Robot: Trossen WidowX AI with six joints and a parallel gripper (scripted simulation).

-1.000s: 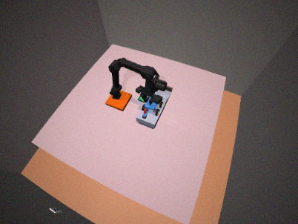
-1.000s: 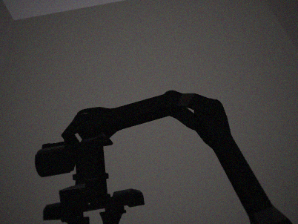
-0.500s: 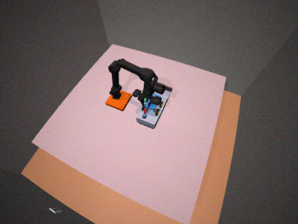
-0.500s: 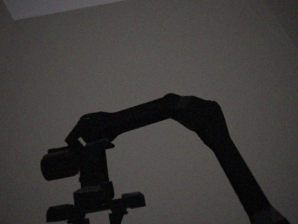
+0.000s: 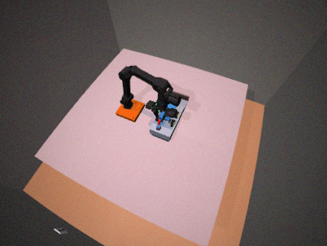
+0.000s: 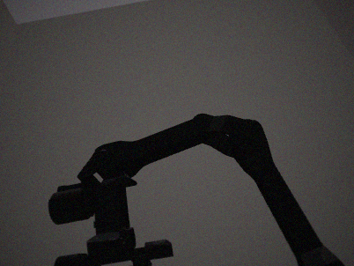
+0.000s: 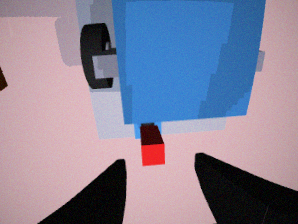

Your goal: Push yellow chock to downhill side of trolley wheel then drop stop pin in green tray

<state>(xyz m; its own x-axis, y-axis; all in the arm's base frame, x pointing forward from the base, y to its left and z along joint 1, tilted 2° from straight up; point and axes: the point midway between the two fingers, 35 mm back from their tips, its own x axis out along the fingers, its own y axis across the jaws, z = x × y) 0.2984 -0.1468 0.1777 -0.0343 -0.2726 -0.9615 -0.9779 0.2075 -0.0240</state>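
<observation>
The blue trolley (image 7: 180, 60) (image 5: 171, 107) stands on the pale grey ramp (image 7: 115, 125) (image 5: 159, 133); one black wheel (image 7: 95, 55) shows at its left in the wrist view. The red-headed stop pin (image 7: 153, 154) (image 5: 159, 121) stands at the trolley's near end. My gripper (image 7: 160, 163) is open, its fingertips apart on either side of the red head in the wrist view, touching nothing that I can see. Their height relative to the head is unclear. The arm hides most of the green tray in the top view. I cannot make out the yellow chock in any view.
The arm's orange base plate (image 5: 129, 111) lies left of the ramp. The arm (image 5: 146, 76) (image 6: 167, 134) arches over to the trolley. A dark brown-orange corner (image 7: 2, 80) shows at the wrist view's left edge. The exterior view shows only the arm and walls.
</observation>
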